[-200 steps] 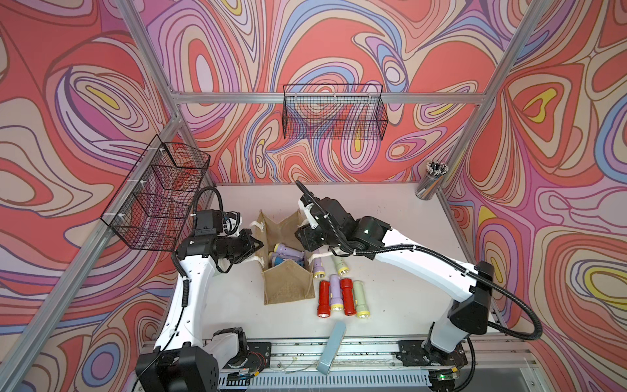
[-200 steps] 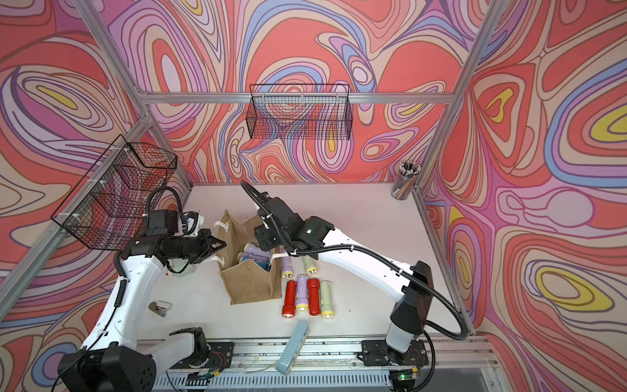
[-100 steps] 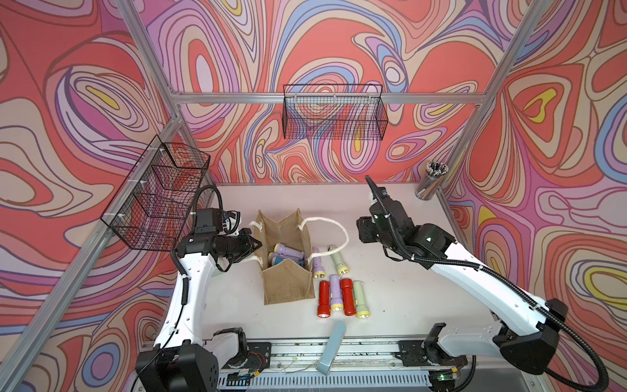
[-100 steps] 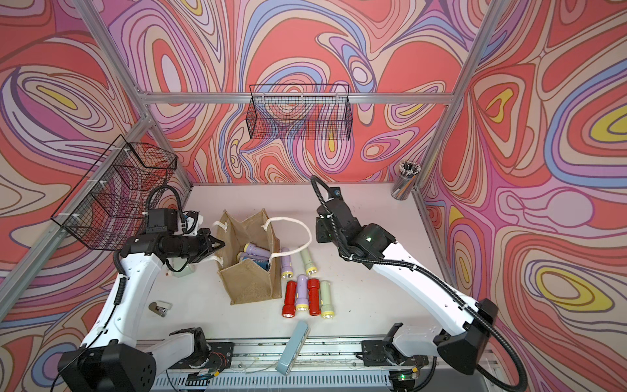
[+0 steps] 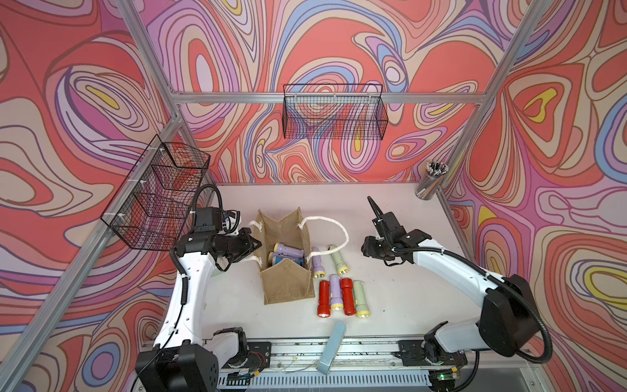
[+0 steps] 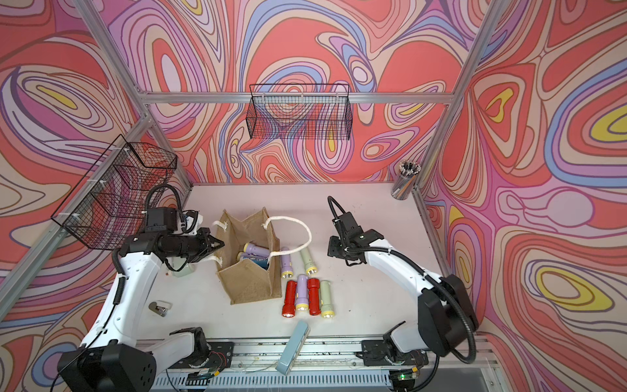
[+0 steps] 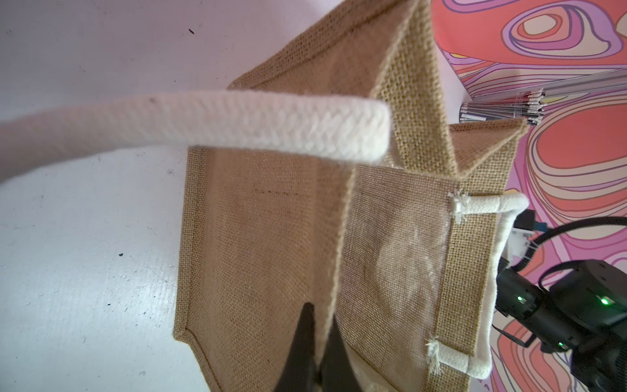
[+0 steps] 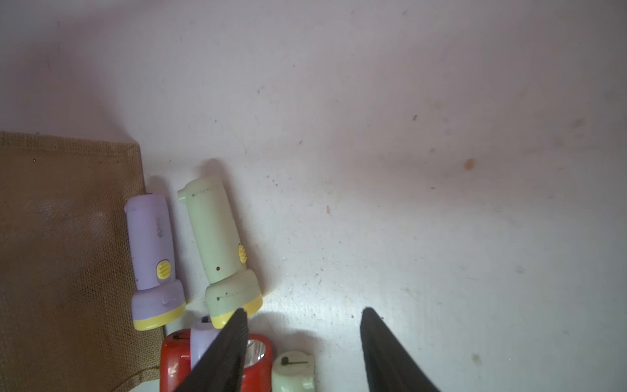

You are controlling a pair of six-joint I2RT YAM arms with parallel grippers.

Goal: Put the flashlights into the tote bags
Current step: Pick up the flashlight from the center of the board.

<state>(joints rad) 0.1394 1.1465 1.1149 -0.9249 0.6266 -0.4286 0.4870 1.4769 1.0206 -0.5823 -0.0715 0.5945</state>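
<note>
Now the left hand (image 7: pixel 320 327) pinches the rim of the tote bag (image 7: pixel 254 237), while the right hand (image 8: pixel 302 315) hangs released near the flashlights (image 8: pixel 217 234).

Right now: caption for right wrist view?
Right gripper open, empty, near lilac flashlight and pale green flashlight beside burlap tote bag.

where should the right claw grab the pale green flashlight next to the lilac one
Likely mid-barrel on the pale green flashlight, from above, closing across its width: it lies flat, bare table on one side, a gap to the lilac flashlight on the other.
</note>
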